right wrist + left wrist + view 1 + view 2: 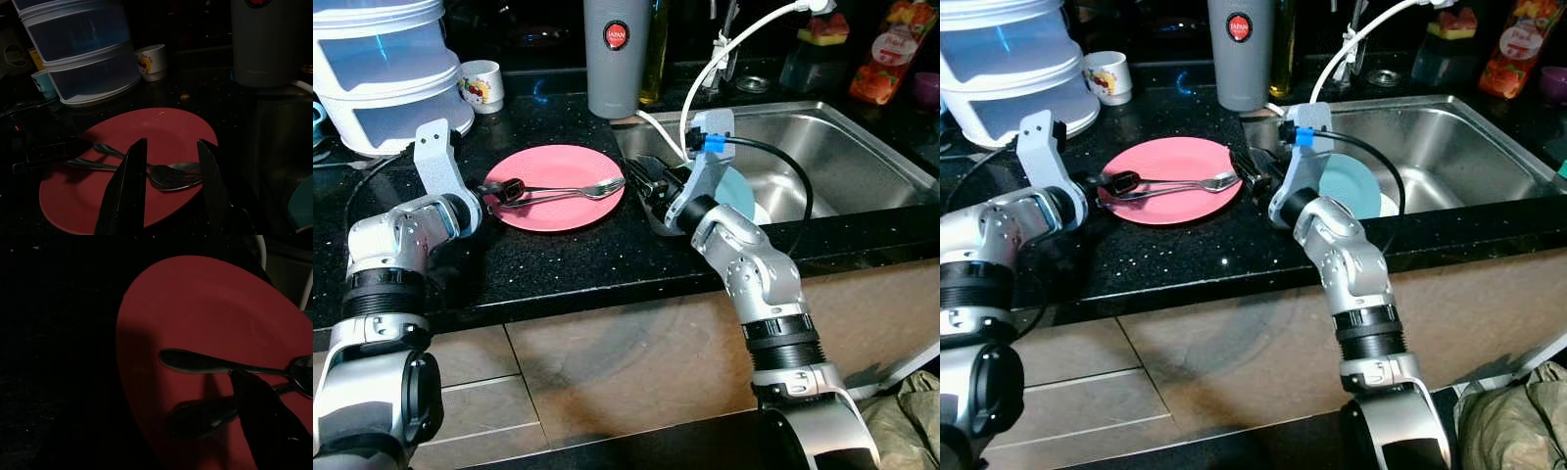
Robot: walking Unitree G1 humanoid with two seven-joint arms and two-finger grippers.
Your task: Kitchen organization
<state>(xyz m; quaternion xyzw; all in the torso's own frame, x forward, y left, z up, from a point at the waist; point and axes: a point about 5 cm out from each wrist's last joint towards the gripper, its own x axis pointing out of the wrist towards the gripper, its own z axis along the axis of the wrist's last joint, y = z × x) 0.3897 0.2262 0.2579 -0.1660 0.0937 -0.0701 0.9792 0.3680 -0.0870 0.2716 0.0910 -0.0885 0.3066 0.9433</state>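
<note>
The pink plate [558, 186] lies flat on the black surface [568, 264], between my two hands and just left of the sink [822, 157]; across it lie a fork [592, 190] and a spoon [146, 164], side by side, their long axes running left to right, handles toward my left, tines and bowl toward my right.

My left hand [504, 189] is at the plate's left rim, right over the handle ends; in the left wrist view one black fingertip [259, 411] sits against the fork's handle, the spoon's handle just beside it; I cannot tell from these views whether the fingers have closed on either handle or merely rest there.

My right hand [168, 191] hovers at the plate's right edge, near the sink's corner, its two fingers parted and holding nothing; through the gap between them I look straight at the fork's tines, so the cutlery lies ahead of that hand, crosswise to its reach.

My judgement: the left hand is the nearer one to a graspable part, since the handles point at it; the fingers must close across the handle, at right angles to the long axis; the two handles lie so close that taking one alone looks awkward.

Behind the plate stand a grey tumbler [617, 54], a small white cup [481, 84] and stacked clear containers [382, 69]; a teal dish [1349, 188] rests in the sink.
</note>
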